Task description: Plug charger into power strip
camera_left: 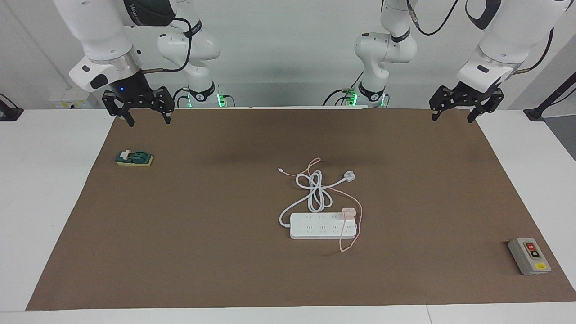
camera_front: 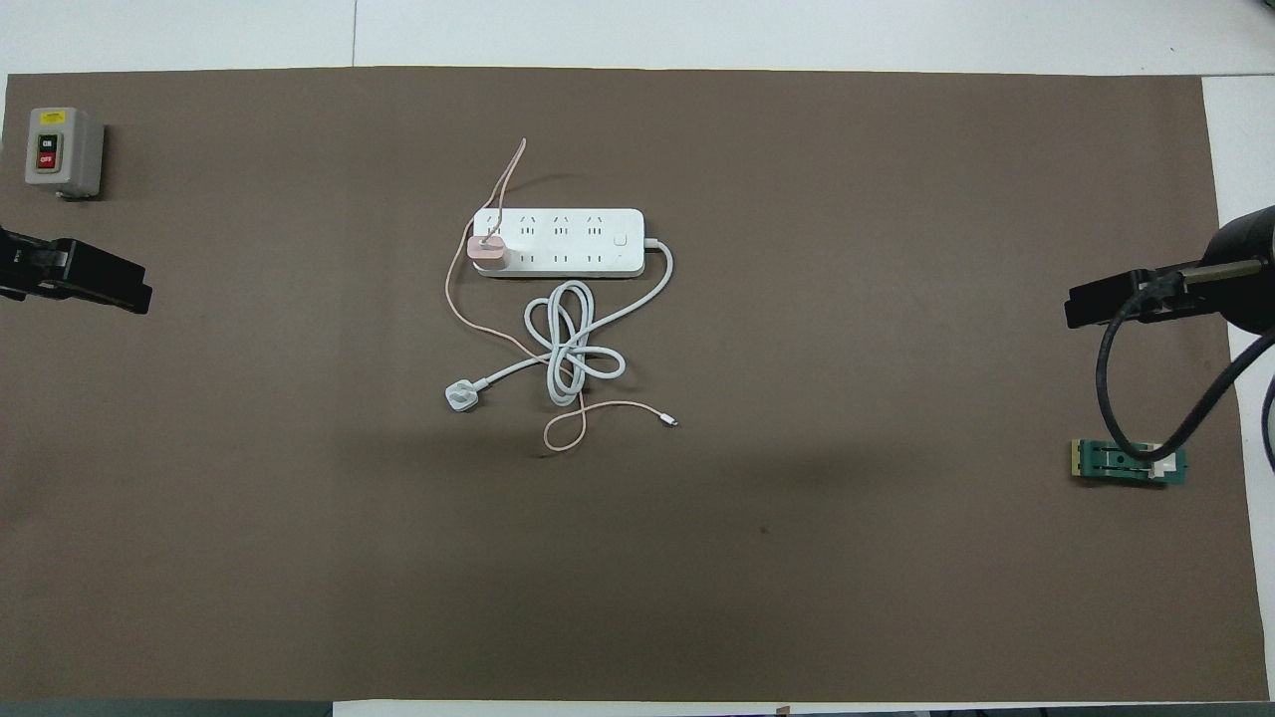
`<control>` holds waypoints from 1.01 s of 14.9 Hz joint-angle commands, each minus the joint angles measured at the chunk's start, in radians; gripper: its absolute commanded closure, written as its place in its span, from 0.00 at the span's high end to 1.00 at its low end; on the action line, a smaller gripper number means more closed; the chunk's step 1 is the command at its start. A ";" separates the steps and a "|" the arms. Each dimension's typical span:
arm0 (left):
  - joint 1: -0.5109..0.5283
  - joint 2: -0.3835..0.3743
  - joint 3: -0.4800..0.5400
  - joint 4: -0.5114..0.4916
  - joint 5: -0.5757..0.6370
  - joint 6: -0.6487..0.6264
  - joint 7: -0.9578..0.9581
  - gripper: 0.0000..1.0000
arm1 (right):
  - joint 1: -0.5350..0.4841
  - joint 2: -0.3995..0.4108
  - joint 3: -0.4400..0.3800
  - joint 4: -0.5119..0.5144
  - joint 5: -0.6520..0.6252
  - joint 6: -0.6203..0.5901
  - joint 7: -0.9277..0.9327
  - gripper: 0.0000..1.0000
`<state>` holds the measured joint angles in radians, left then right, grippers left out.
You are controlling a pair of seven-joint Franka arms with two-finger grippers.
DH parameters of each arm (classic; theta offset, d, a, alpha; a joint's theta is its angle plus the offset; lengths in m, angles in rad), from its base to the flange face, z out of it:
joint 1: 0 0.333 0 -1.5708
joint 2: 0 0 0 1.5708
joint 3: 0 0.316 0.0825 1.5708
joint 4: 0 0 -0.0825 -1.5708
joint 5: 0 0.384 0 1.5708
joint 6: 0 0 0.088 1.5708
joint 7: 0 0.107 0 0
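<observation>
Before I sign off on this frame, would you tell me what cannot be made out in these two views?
- The charger sits on the power strip; its prongs are hidden under its own body in both views, so full seating is unconfirmed.
- Left gripper: in the overhead view the frame edge cuts off all but its tip.
- Green block: in the overhead view the right arm's black cable crosses it.

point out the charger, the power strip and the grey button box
charger (camera_left: 348, 213), facing view, on the top of the pink cube
power strip (camera_left: 315, 227), facing view, on the bare white face with the sockets
grey button box (camera_front: 62, 149), overhead view, on its top beside the buttons
</observation>
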<state>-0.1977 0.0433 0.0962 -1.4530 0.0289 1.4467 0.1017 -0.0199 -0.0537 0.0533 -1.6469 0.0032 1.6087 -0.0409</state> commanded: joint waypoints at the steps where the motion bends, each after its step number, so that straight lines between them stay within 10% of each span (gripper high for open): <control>1: 0.151 -0.060 -0.142 -0.096 0.020 0.049 -0.025 1.00 | -0.009 -0.015 0.011 -0.011 -0.012 -0.007 0.010 1.00; 15: 0.192 -0.103 -0.213 -0.179 0.020 0.047 -0.145 1.00 | -0.012 -0.015 0.010 -0.011 -0.012 -0.032 0.012 1.00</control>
<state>-0.0304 -0.0248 -0.0883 -1.5922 0.0336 1.5013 -0.0296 -0.0211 -0.0538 0.0513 -1.6482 0.0032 1.5817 -0.0409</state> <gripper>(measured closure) 0.000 0.000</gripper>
